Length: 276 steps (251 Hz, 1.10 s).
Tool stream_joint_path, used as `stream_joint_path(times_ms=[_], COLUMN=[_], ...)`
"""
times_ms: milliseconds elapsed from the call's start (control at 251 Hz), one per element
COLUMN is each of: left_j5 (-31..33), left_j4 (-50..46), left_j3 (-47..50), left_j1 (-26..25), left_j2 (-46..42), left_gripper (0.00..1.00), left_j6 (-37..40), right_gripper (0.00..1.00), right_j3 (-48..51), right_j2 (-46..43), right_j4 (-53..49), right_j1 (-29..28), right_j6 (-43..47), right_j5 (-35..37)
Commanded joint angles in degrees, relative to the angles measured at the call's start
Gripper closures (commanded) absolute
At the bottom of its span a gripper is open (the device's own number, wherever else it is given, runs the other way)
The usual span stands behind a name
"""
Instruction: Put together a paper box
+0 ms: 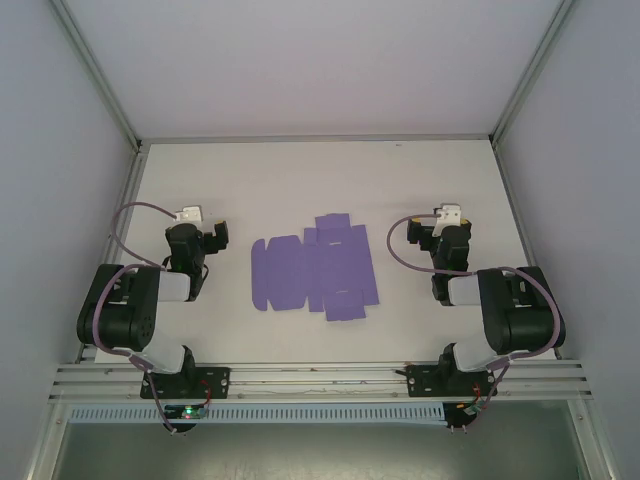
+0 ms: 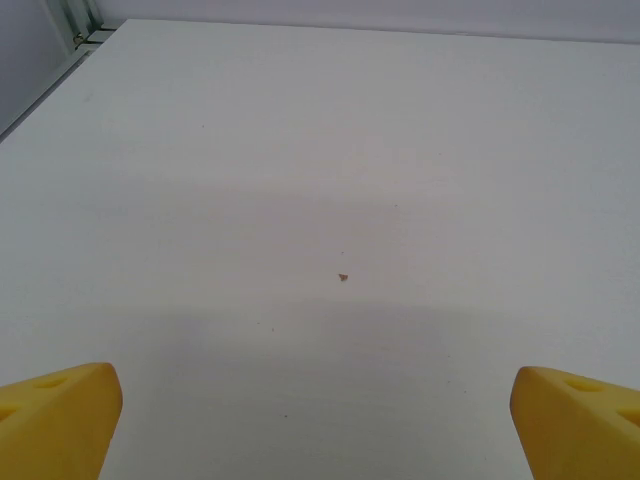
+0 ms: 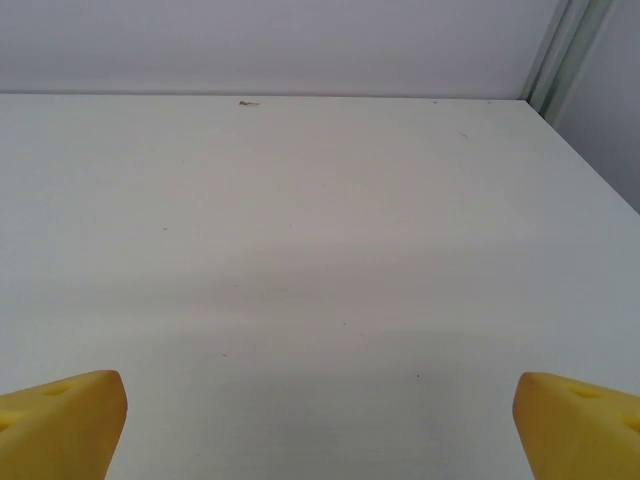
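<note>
1. Yellow wedge-shaped pads (image 2: 60, 420) tip both tools. The left gripper (image 2: 320, 425) and the right gripper (image 3: 320, 425) each stand with jaws spread wide apart and nothing between them, both facing bare tabletop.
2. The paper box (image 1: 315, 275), a flat purple die-cut sheet of thin paper with flaps and creases, lies between the two arms. It rests near the middle of the smooth white table (image 1: 450, 170), well apart from either gripper. No flap looks raised.
3. Assembly appears not yet begun, so the step in hand is the first approach to the sheet.
4. Each arm would do well to come inward from its own side and meet the sheet at an outer flap, not at the centre.
5. Thin paper lying flat offers no edge to pinch. One set of pads should probably press a central panel down while the other noses under a flap and lifts it along its crease.
6. The likely risk is sliding: pushed from one side alone, the sheet may skate across the table instead of folding.
</note>
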State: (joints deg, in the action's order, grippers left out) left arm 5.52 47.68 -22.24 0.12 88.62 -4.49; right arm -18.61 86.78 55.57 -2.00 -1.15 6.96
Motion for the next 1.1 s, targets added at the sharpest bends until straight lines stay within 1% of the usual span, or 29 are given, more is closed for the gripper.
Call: stream_joint_path(times_ms=[0,563,650,878,906,994,1097], left_j5=[-0.2,-0.1,-2.9,-2.9,-2.1,1.2,-2.1], left_j4=[3.1,2.8,1.6,1.7,2.3,-6.1,-17.2], left_j3=[0.1,-0.1,-0.7,-0.7,-0.8,-3.3,-6.9], left_j1=[0.0,0.0,0.0,0.0,-0.1,0.0,0.0], left_j2=[0.5,0.5,0.6,0.5,0.5,-3.4,-8.3], left_gripper=[0.0,0.0,0.0,0.0,0.0,0.0,0.0], left_j6=[1.1,1.2,2.2,2.1,1.9,0.5,1.1], right_gripper=[0.01,0.01,0.01,0.01,0.01,0.01,0.01], right_j3=[-0.8,-1.0,-0.9,-0.9,-1.0,-1.5,-3.9], right_j2=[-0.6,-0.5,-0.5,-0.8,-1.1,-4.3,-9.3], right_j4=[1.4,1.1,1.1,1.2,1.3,-2.0,-10.8], right_j1=[0.3,0.6,0.6,0.7,0.7,0.7,0.5], right_j6=[0.3,0.0,-0.1,-0.1,-0.3,-0.2,0.0], right_j5=[-0.9,-1.6,-1.7,-1.3,-0.8,-0.3,-0.3])
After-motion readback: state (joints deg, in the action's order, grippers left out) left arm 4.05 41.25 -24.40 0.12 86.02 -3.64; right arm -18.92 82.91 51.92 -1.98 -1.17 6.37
